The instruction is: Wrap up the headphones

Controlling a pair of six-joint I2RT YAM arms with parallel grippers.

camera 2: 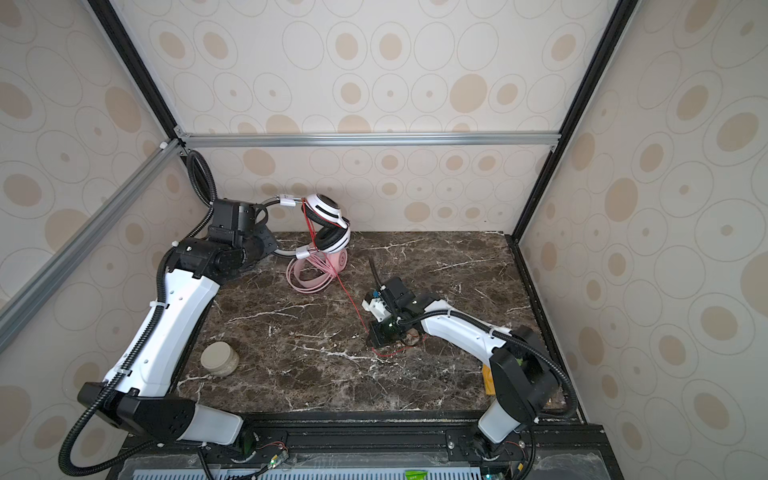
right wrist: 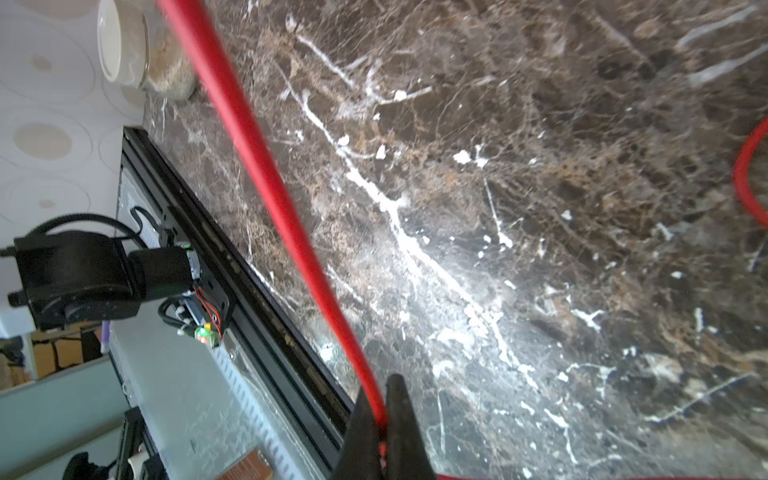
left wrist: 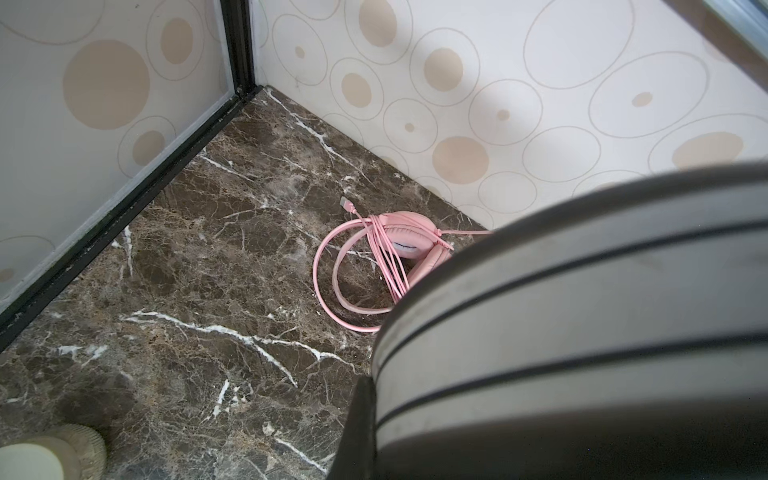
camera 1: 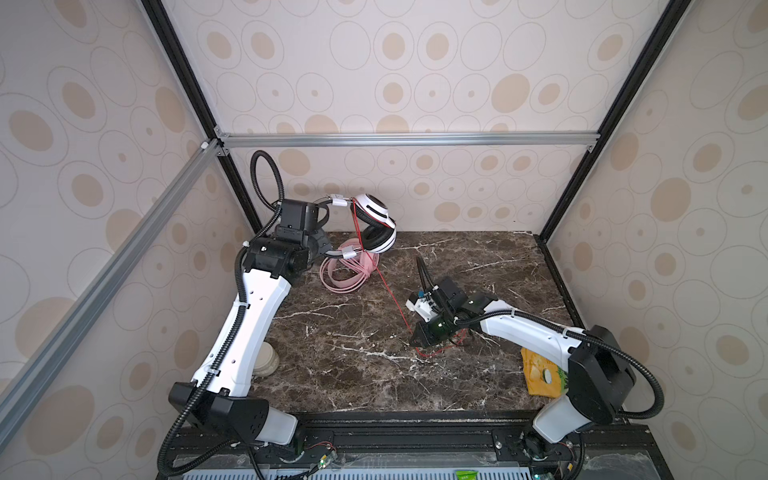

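Observation:
The white-and-black headphones [camera 1: 376, 226] [camera 2: 330, 228] hang in the air at the back left. My left gripper [camera 1: 322, 232] [camera 2: 268, 237] is shut on their silver headband [left wrist: 582, 311], which fills the left wrist view beside one dark finger [left wrist: 357, 432]. Their thin red cable [camera 1: 386, 286] [camera 2: 351, 299] [right wrist: 266, 174] runs taut down to my right gripper [camera 1: 413, 337] [camera 2: 374, 336] [right wrist: 380, 409], low over the table's middle and shut on it. More red cable lies loose by that gripper [camera 1: 440, 351]. The pink headphones [camera 1: 349, 270] [camera 2: 316, 274] [left wrist: 399, 245] lie on the table below, cable wound round them.
A beige jar [camera 1: 266, 361] [camera 2: 219, 359] [right wrist: 137, 45] stands at the table's front left, beside the left arm. A yellow packet [camera 1: 540, 374] [camera 2: 488, 380] lies at the front right under the right arm. Patterned walls close the marble table [camera 1: 353, 374] on three sides.

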